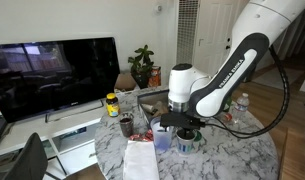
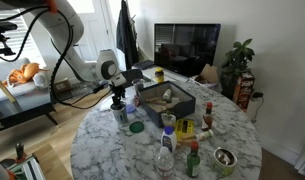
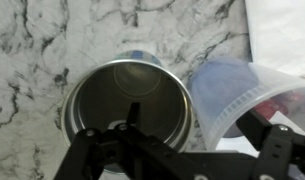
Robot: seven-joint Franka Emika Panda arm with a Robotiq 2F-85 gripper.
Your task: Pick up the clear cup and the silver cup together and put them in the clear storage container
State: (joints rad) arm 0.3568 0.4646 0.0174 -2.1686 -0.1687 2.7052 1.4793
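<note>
In the wrist view the silver cup (image 3: pixel 112 85) stands on the marble table, seen from above, with the clear cup (image 3: pixel 237 85) touching its right side. My gripper (image 3: pixel 194 118) is open right over them. One finger reaches inside the silver cup and the other is at the clear cup's mouth. In both exterior views the gripper (image 1: pixel 180 128) (image 2: pixel 119 101) hangs low over the two cups (image 2: pixel 120 113) at the table's edge. The clear storage container (image 2: pixel 178 108) stands just beyond them near the table's middle and has items in it.
A small dark brown cup (image 1: pixel 125 125) stands nearby. A flat green disc (image 2: pixel 136 127), a clear water bottle (image 2: pixel 167 152), sauce bottles (image 2: pixel 193 158) and a tin (image 2: pixel 224 159) are spread over the round marble table (image 2: pixel 102 150). White paper (image 3: pixel 282 30) lies beside the cups.
</note>
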